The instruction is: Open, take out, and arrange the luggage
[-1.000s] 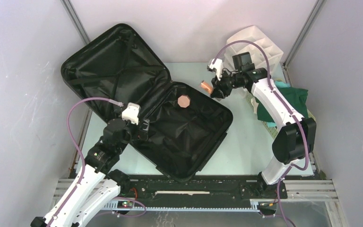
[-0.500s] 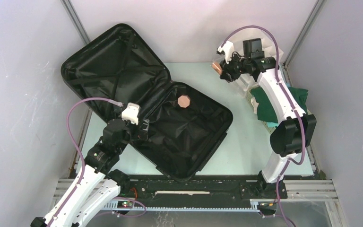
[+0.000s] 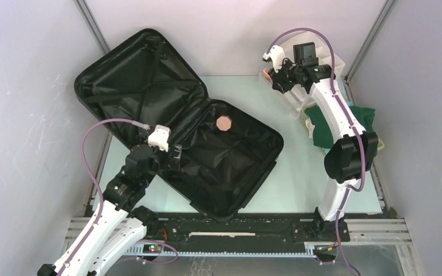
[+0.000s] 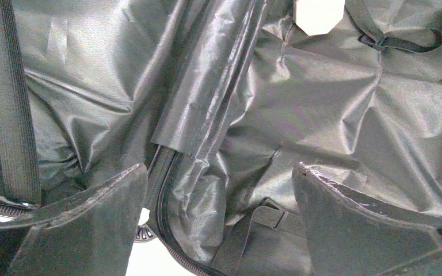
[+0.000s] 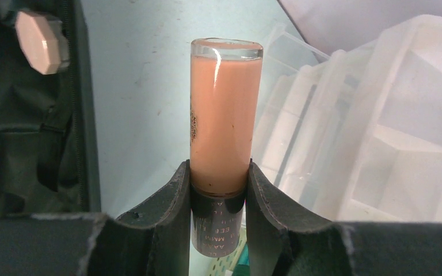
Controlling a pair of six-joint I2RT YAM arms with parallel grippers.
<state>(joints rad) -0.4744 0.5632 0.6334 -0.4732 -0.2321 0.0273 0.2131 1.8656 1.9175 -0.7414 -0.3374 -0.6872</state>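
The luggage [image 3: 230, 167] is a big black suitcase lying open on the table, its lid propped back at the left, with black lining and straps showing. A copper octagonal piece [image 3: 224, 123] lies in the near half; it also shows in the right wrist view [image 5: 41, 41]. My left gripper [image 3: 172, 156] is open over the lining by the hinge and zip [image 4: 218, 172], holding nothing. My right gripper [image 3: 273, 77] is shut on a peach tube with a black cap [image 5: 224, 115], held in the air at the back right, next to the white drawer organizer [image 5: 380, 115].
The white organizer [image 3: 292, 99] stands at the back right, partly hidden by my right arm. A dark green cloth [image 3: 322, 129] lies over a pale yellow perforated basket [image 3: 325, 150] at the right edge. Grey walls close in on three sides.
My right gripper has carried the peach tube from beside the suitcase's back rim up and back to the organizer. The left arm and the suitcase have not moved.
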